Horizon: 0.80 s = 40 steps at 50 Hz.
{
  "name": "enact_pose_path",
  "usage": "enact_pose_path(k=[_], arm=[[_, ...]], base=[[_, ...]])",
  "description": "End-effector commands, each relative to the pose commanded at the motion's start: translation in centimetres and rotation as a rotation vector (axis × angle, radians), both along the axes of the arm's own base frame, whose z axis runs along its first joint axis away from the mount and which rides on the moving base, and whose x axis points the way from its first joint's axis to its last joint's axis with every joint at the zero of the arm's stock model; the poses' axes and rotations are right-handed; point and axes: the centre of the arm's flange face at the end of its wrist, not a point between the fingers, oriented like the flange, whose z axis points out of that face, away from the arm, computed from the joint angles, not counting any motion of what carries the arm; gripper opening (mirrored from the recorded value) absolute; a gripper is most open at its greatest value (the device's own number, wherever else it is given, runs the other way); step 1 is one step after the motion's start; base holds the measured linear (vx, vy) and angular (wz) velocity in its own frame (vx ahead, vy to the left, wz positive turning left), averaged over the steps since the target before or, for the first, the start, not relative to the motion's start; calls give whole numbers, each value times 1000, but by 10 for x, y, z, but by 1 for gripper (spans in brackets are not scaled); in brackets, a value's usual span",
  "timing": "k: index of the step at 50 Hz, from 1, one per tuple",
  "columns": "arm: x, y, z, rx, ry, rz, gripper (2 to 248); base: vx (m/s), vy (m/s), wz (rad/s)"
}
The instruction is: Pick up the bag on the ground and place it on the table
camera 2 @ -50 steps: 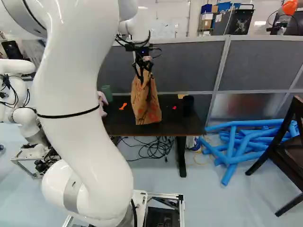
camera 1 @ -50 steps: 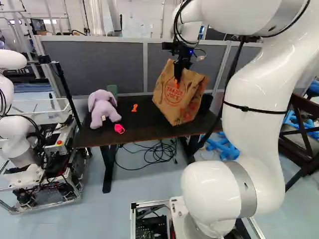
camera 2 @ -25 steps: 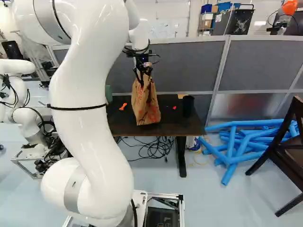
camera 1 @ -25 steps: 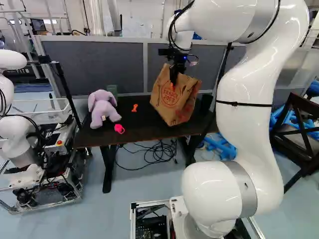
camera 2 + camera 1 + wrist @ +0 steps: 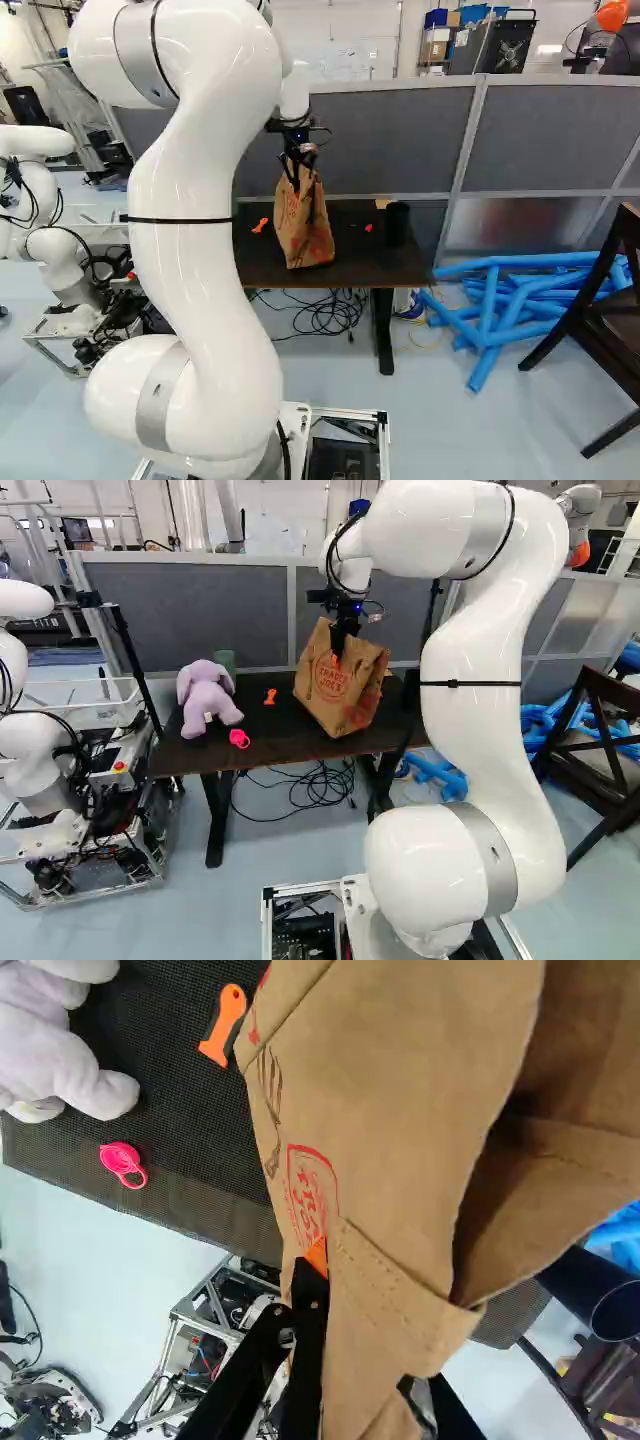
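Gripper (image 5: 337,655): grasping the bag's paper rim; one fingertip hidden behind folds
Bag (image 5: 350,702): brown paper, creased, boxy, tilted; over the worktop (image 5: 275,736), near its front edge; contact unclear
Surface: dark, mesh-textured
Toy (image 5: 206,698): lilac plush, rounded; by the left edge; cut off in the wrist view

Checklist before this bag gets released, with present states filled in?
1. Gripper shut on the paper bag: ok.
2. Bag's bottom above the table, not beyond its edge: ok.
3. Bag standing upright: not ok, it tilts.
4. Bag's bottom fully supported by the tabletop: cannot tell.
5. Bag apart from the purple plush toy: ok.
6. Bag apart from the black cup: ok.
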Motion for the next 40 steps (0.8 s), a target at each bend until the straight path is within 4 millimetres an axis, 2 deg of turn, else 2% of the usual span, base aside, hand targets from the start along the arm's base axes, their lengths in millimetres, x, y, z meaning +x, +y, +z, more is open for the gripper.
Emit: enact_pose_path(k=[26,40], arm=[[20,10,-41,0,52,16,21],[22,10,-46,0,58,16,21]], base=[[0,0,0],[0,0,0]])
